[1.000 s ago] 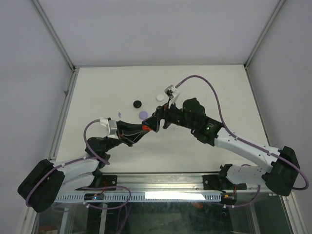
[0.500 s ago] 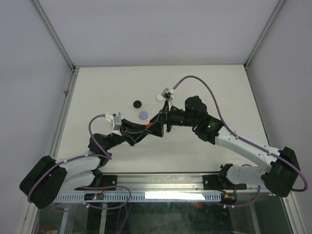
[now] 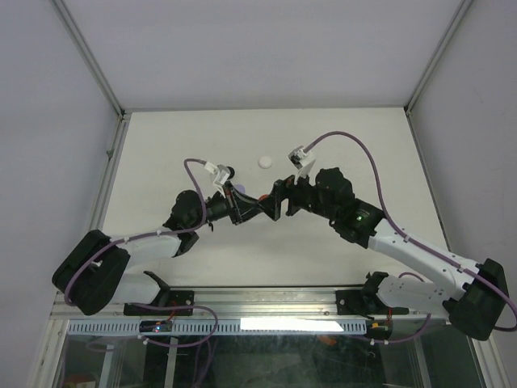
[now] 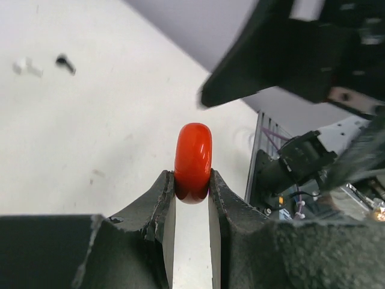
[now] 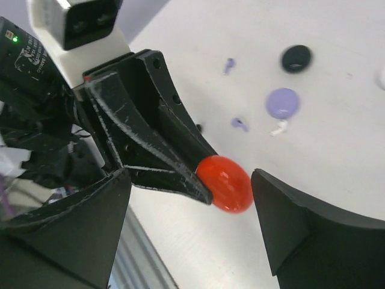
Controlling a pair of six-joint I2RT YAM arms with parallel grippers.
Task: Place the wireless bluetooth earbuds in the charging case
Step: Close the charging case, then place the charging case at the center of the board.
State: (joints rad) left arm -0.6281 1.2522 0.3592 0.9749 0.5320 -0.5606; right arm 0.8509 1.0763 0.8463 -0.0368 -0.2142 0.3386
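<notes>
My left gripper (image 4: 192,180) is shut on a round red charging case (image 4: 193,161), held edge-on above the table. It also shows in the right wrist view (image 5: 225,183) and the top view (image 3: 263,198). My right gripper (image 5: 192,177) is open, one finger on each side of the red case, not touching it. The two grippers meet at mid-table (image 3: 271,200). Earbuds lie on the table: two purple ones (image 5: 239,124) (image 5: 228,64), a white one (image 5: 278,128) and a black one (image 4: 65,62). No red earbud shows.
A purple case (image 5: 283,103) and a black case (image 5: 296,58) lie on the table beyond the grippers. A white case (image 3: 264,162) lies further back. Both arms cross the middle of the table (image 3: 363,137).
My left arm has swung toward the far side and stretched out, still holding the red case. My right gripper has shifted slightly right and now stands open around the case.
</notes>
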